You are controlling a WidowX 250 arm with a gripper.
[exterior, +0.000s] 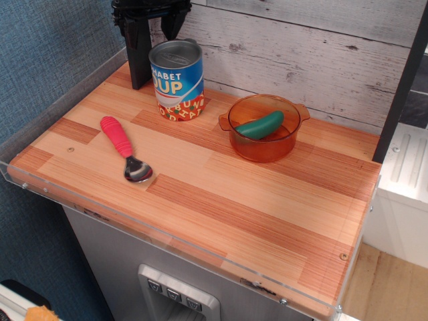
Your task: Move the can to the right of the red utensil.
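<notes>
At the top left of the frame the gripper hangs just above the can's rear edge, its two dark fingers spread apart with nothing between them. Directly below, the can stands upright near the back of the wooden table. The red utensil lies lower left of the can, apart from it, bowl toward the front edge. To the right sits an orange pot holding a green pickle-shaped object.
</notes>
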